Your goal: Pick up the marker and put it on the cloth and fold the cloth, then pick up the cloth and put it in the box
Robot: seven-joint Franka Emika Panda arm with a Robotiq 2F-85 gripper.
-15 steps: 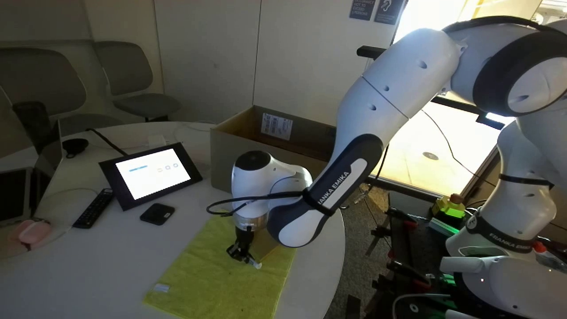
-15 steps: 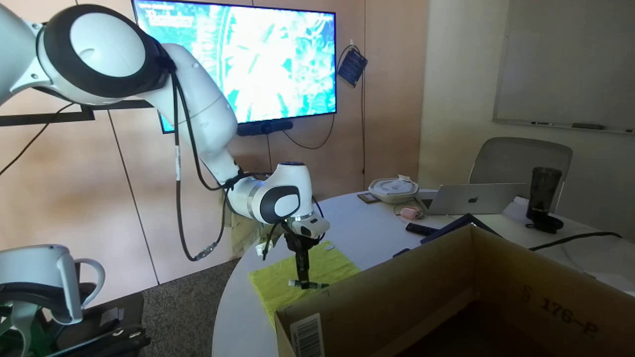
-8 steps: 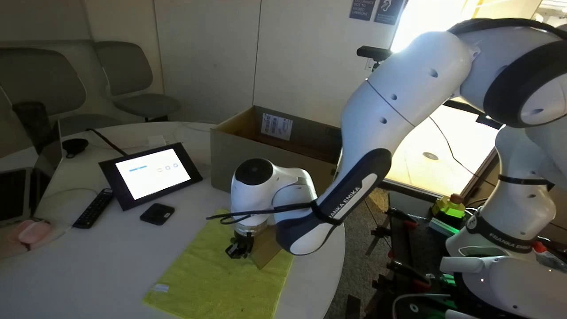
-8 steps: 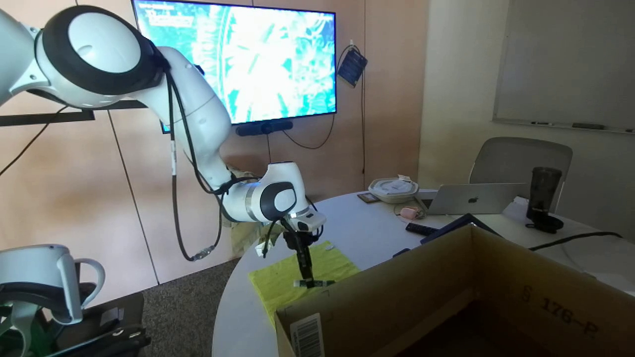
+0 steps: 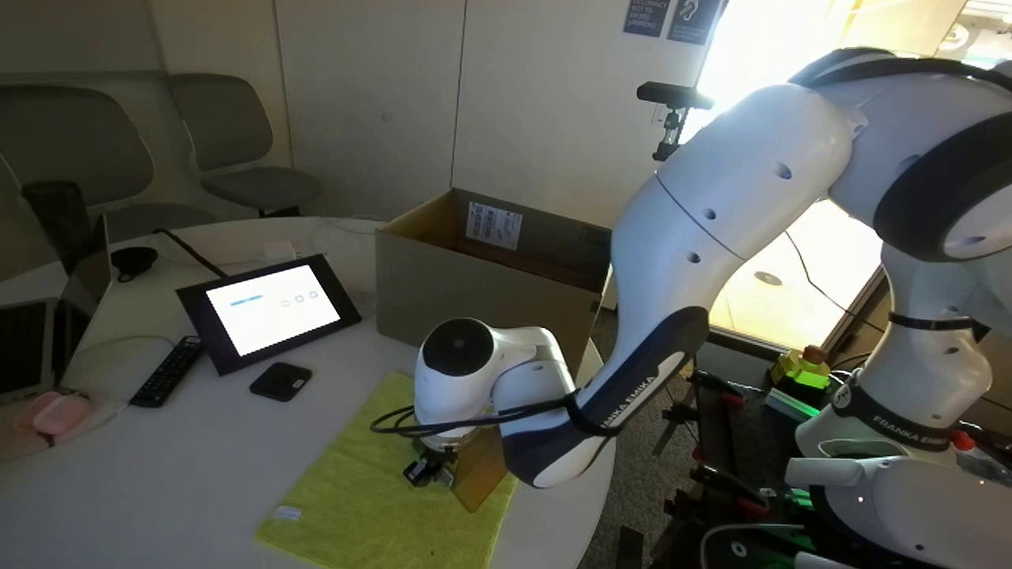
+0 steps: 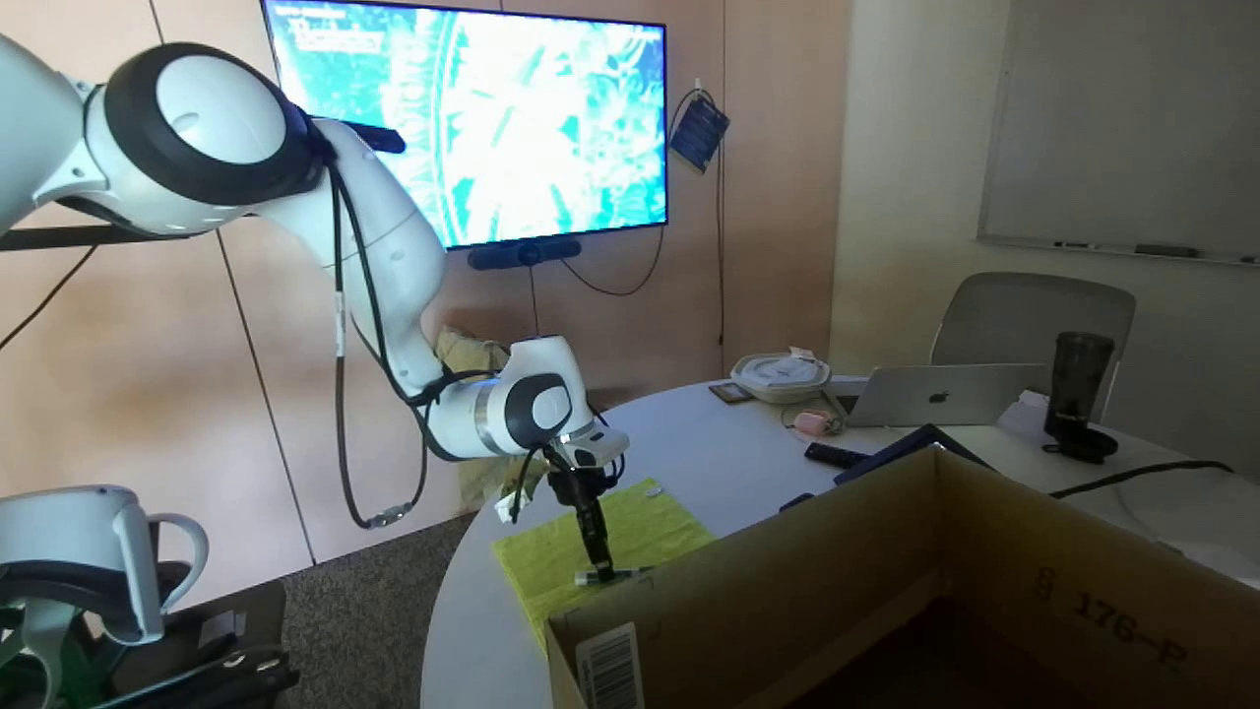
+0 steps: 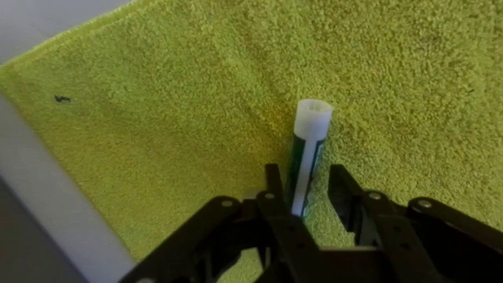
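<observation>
The yellow-green cloth [image 5: 395,514] lies flat on the round white table; it also shows in an exterior view [image 6: 650,522]. The marker [image 7: 312,122], white-ended with a dark green and white barrel, is over the cloth in the wrist view. It also shows in an exterior view [image 6: 589,578]. My gripper [image 7: 304,177] points down with its fingers apart on both sides of the marker; a gap shows beside the right finger. Whether the marker rests fully on the cloth is hard to tell. The brown cardboard box [image 5: 474,292] stands beside the cloth, open at the top.
A lit tablet [image 5: 273,308], a black puck-like device [image 5: 281,382], a remote [image 5: 166,371] and a pink case [image 5: 63,412] are on the table. A laptop [image 6: 945,396] stands farther off. The box wall [image 6: 787,571] rises close to the gripper.
The arm has lowered toward the cloth, and the gripper has shifted slightly. The marker shifted along with the gripper between the earlier frames; now the fingers stand apart around it.
</observation>
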